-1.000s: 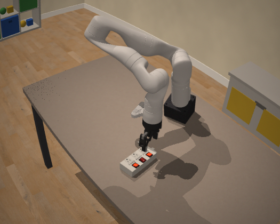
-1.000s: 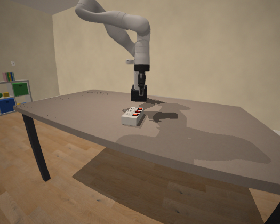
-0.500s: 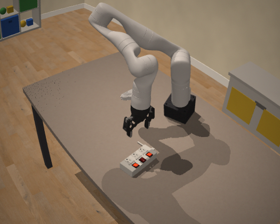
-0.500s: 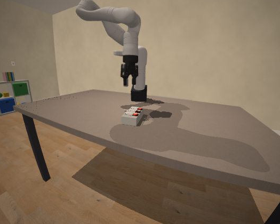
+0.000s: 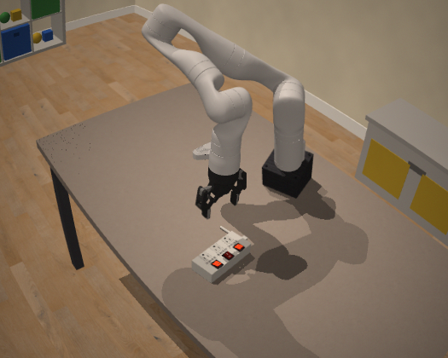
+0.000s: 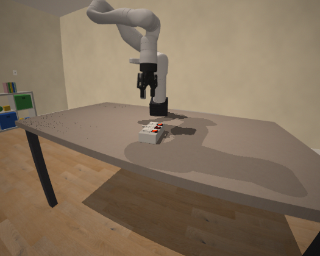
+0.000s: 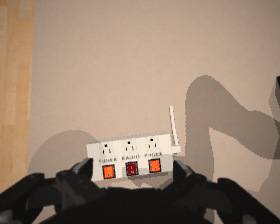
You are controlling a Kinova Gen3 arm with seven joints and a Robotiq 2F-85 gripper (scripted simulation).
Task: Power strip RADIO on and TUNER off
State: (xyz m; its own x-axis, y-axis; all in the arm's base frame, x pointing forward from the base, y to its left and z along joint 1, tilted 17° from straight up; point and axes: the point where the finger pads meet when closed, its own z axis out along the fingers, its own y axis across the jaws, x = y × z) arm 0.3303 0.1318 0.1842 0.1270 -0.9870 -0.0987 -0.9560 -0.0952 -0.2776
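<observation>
A white power strip [image 5: 222,257] lies flat on the grey table, the right way up. It also shows in the exterior view [image 6: 151,131] and in the wrist view [image 7: 131,159]. It has three rocker switches in a row. The TUNER switch [image 7: 108,172] glows bright orange. The RADIO switch [image 7: 132,168] in the middle is dark red. The third switch [image 7: 155,165], whose label I cannot read clearly, glows orange. My gripper [image 5: 220,200] is open and empty, pointing down, well above the table and behind the strip. It also shows in the exterior view [image 6: 147,92].
The arm's black base [image 5: 288,173] stands on the table behind the strip. A short white cable stub [image 7: 173,126] sticks out of the strip's end. A grey cabinet with yellow doors [image 5: 413,167] stands to the right, a shelf [image 5: 22,16] far left.
</observation>
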